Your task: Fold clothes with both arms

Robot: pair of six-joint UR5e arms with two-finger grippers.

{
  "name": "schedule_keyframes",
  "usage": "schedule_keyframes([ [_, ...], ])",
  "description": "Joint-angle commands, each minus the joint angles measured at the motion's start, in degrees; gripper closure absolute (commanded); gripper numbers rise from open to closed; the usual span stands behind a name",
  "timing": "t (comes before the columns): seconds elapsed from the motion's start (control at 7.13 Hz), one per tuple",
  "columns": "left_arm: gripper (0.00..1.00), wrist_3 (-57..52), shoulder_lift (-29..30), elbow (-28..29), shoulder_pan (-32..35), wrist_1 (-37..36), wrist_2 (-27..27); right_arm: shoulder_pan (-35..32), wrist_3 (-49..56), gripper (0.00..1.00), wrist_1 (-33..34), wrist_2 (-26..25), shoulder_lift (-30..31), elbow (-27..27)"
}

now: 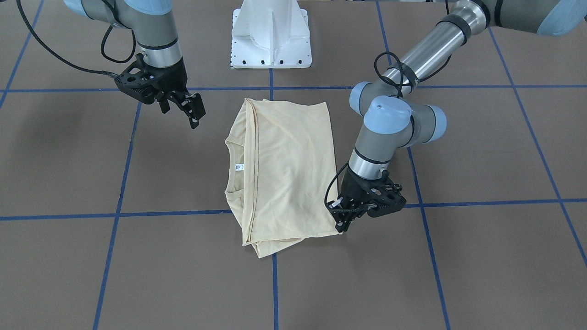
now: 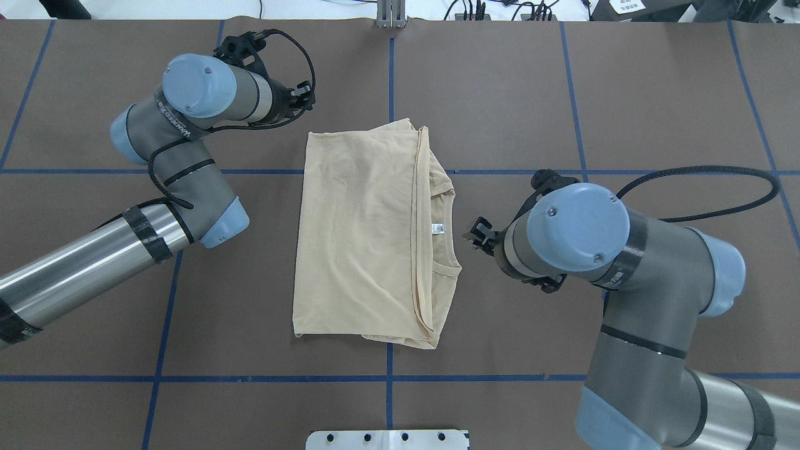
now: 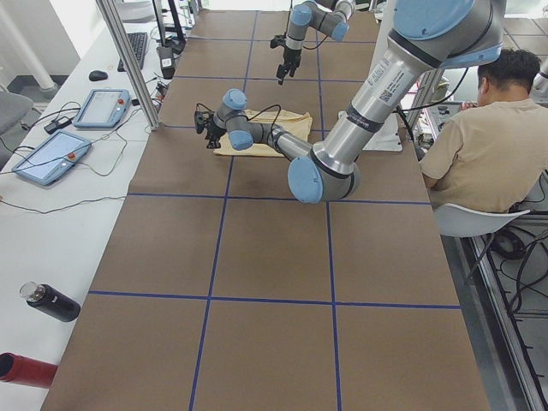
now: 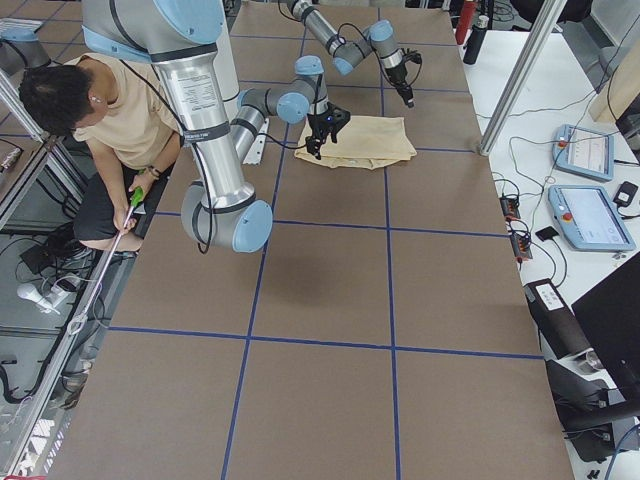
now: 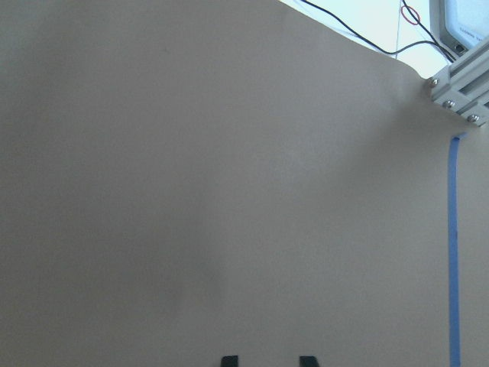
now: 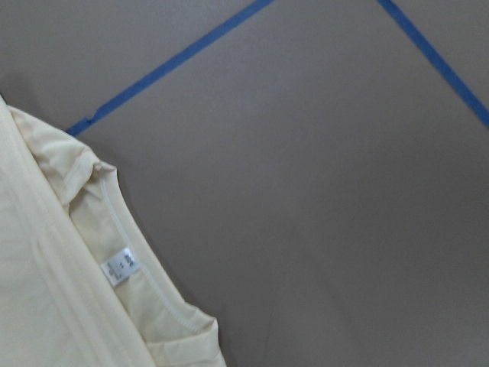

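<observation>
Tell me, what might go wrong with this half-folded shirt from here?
The left tool sits close by a corner of the shirt; moving off, it could snag and drag the fabric. The folded layers' edges do not line up, so a pinch might catch only the top layer and pull the fold open.

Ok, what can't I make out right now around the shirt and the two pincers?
Sleeves of the folded pale cream-yellow T-shirt: all views, tucked under its own layers.
Text on its small white neck label: too small, even from the right wrist.
Whether the black left pincer touches the shirt's corner: front view overlaps them; left wrist shows only brown table.
Fingertips of the black right pincer: overhead, under its own wrist.
</observation>
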State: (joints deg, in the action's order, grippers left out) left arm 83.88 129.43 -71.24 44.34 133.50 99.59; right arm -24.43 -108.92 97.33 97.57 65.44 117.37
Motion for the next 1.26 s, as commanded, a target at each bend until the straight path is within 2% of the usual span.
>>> schedule_keyframes([
  [0.0, 0.54, -0.73, -7.14, -8.61, 2.5, -0.17, 6.82, 6.73, -14.92, 0.0, -1.51, -3.32, -3.03, -4.14],
  [0.14, 0.54, -0.73, -7.17, -8.56, 2.42, -0.17, 6.76, 8.67, -20.75, 0.0, -7.79, -6.13, -2.69, -5.38],
  [0.28, 0.54, -0.73, -7.26, -8.56, 2.42, -0.17, 6.76, 9.22, -22.11, 0.0, -10.9, -6.33, -2.6, -7.05],
  [0.42, 0.54, -0.64, -7.17, -8.65, 2.42, -0.17, 6.68, 9.92, -23.87, 0.0, -11.1, -7.81, -3.12, -8.81],
  [0.7, 0.54, -0.47, -7.09, -8.83, 2.42, -0.26, 6.67, 10.54, -25.55, 0.0, -17.39, -9.94, -3.22, -13.19],
  [1.12, 0.54, -0.2, -6.82, -8.83, 2.33, -0.26, 6.67, 12.29, -25.56, 0.01, -17.35, -9.94, -2.69, -13.57],
])
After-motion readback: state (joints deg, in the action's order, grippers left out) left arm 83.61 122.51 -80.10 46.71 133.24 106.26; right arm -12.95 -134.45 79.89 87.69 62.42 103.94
